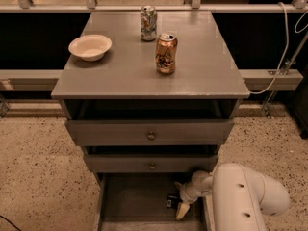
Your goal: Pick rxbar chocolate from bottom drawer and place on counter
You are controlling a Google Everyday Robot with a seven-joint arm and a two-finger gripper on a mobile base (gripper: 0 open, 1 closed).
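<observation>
Sitting on the grey counter (120, 78), well to the left of the copper can (166, 53), is a cream bowl (90, 47). A silver can (148, 23) stands upright just behind the copper can and a little to its left, not touching it. The copper can stands upright too, near the middle of the counter.

Below the copper can, under the counter, are two shallow grey drawers, each with a small round knob. The top drawer (110, 133) and the middle drawer (120, 163) are both pulled out a little. Lowest of all, far below the copper can, the bottom drawer (134, 201) is pulled out the most, and its plain grey floor shows.

The rxbar chocolate (172, 201), a small dark thing, lies on that floor at the right side, almost straight below the copper can. The gripper (182, 208) is down in the bottom drawer too, right against the bar. Its fingers are apart, but I cannot tell if the gripper is just open or holding the bar.

The fat white arm (245, 196) is far below the copper can and to its right. A pale cable (284, 42) hangs far to the right of the copper can.
</observation>
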